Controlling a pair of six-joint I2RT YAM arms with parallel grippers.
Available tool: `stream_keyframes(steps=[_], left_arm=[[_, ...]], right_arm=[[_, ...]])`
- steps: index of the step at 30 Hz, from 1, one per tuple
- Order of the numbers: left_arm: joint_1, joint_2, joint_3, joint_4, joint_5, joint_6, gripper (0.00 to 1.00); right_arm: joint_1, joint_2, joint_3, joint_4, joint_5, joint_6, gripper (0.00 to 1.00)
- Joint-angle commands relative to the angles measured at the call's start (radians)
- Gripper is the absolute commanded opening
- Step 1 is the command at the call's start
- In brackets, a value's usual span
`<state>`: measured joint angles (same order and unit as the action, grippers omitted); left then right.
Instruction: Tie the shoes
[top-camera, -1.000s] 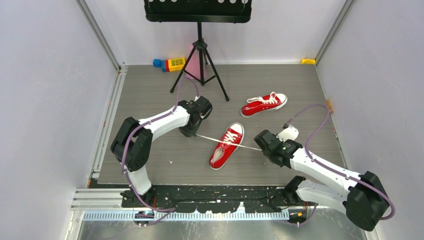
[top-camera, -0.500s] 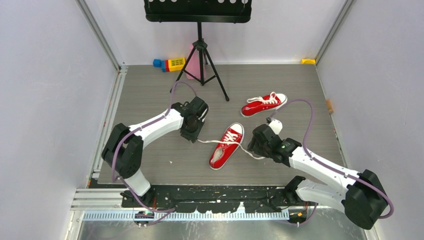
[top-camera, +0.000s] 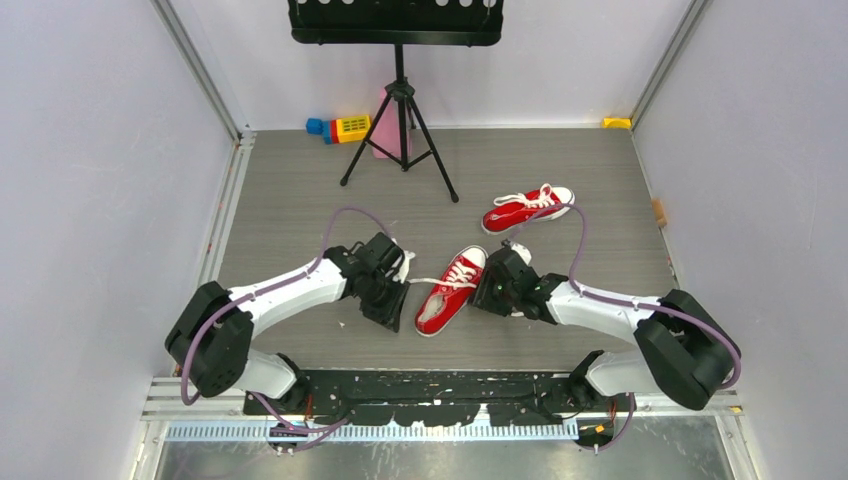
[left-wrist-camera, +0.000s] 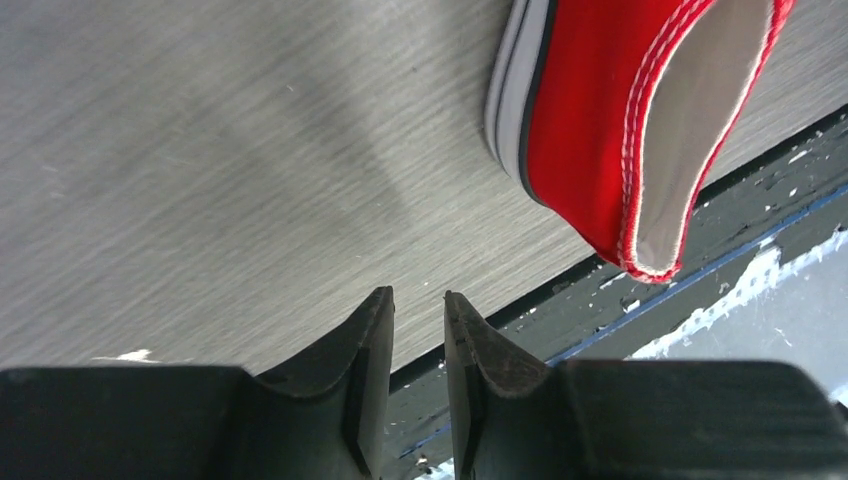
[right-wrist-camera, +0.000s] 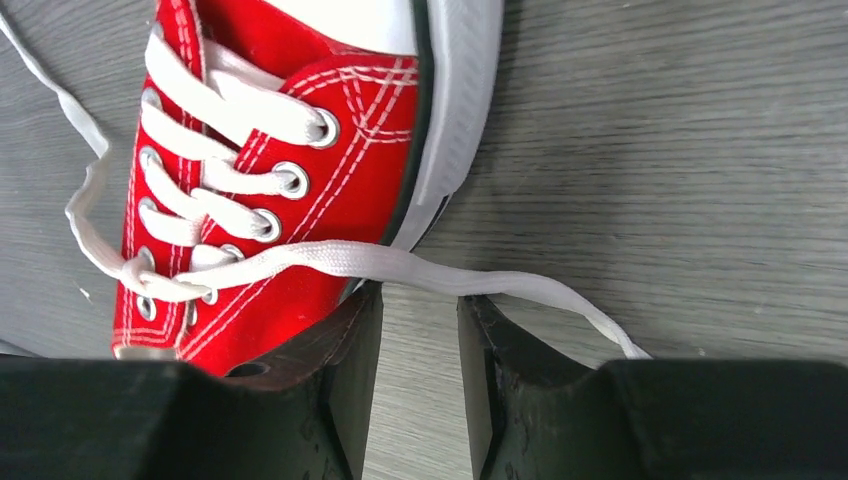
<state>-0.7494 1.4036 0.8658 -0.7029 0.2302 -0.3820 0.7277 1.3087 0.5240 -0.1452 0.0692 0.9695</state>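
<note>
Shoe (top-camera: 452, 290) flanked close: left claw (left-wrist-camera: 418, 296), right claw (right-wrist-camera: 420, 295).

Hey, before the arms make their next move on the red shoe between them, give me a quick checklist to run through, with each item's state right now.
1. Left pincer free: ok, jaws apart, nothing between them.
2. Right pincer free: ok, jaws apart, gripping nothing.
3. Lace within the right pincer's reach: ok, it lies on the table just past its fingertips.
4. Lace visible to the left wrist camera: not ok, only the heel of the near shoe shows.
5. Near shoe tied in a bow: not ok, lace ends lie loose.
6. Far shoe tied: cannot tell, too small.
</note>
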Motion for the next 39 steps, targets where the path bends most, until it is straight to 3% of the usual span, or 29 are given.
stream_keyframes(steps=[1, 9, 17, 22, 31, 39], left_arm=[[-0.053, 0.004, -0.068, 0.134, 0.110, -0.072, 0.25], [-0.098, 0.023, -0.140, 0.311, 0.097, -0.174, 0.24], [-0.060, -0.029, -0.103, 0.207, -0.052, -0.128, 0.24], [0.025, -0.083, -0.102, 0.186, -0.016, -0.112, 0.24], [0.023, -0.038, -0.172, 0.333, 0.164, -0.171, 0.23], [0.018, 0.029, -0.194, 0.442, 0.204, -0.202, 0.23]], right_arm=[[0.005, 0.082, 0.023, 0.182, -0.021, 0.013, 0.40], [0.006, 0.113, 0.051, 0.160, 0.013, 0.010, 0.39], [-0.037, 0.021, 0.073, -0.035, 0.154, -0.025, 0.35], [-0.095, 0.023, 0.087, -0.063, 0.141, -0.063, 0.34], [-0.106, 0.174, 0.158, 0.023, 0.057, -0.081, 0.33], [-0.107, 0.209, 0.194, 0.035, 0.039, -0.080, 0.33]])
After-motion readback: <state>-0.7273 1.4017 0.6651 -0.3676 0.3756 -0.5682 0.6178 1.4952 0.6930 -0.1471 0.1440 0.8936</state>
